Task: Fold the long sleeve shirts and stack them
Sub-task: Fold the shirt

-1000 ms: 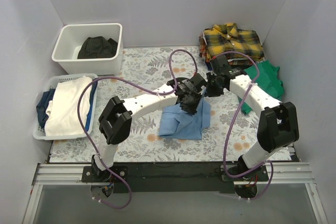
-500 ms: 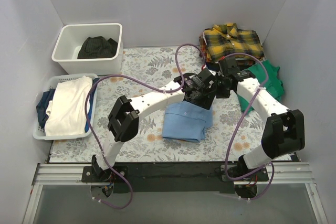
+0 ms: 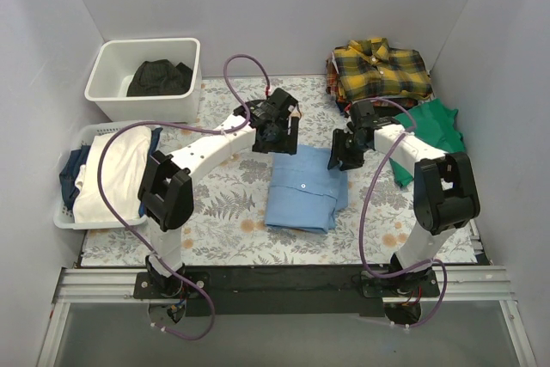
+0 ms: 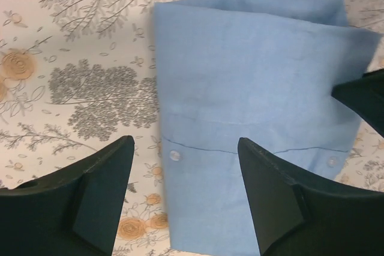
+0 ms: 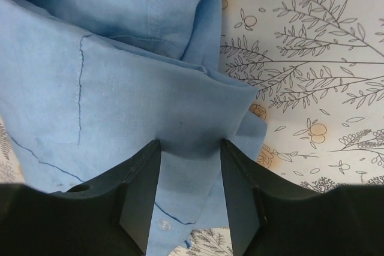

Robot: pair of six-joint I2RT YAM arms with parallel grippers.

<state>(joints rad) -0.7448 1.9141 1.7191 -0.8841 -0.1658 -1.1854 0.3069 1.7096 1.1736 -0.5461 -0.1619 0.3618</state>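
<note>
Light blue shirt: folded to a rectangle, lying flat at the centre of the floral surface, small buttons showing. Yellow-and-black plaid shirt: folded, collar up, at 1 o'clock by the back wall. My left hand: jaws spread, empty, over the blue shirt's 11 o'clock corner. My right hand: jaws apart, gripping nothing, over the shirt's 1 o'clock corner, blue cloth visible between its fingers. Green T-shirt: at 3 o'clock. Black garment: inside the white bin, 10 o'clock.

Bare tabletop nearside of blue shirt
</note>
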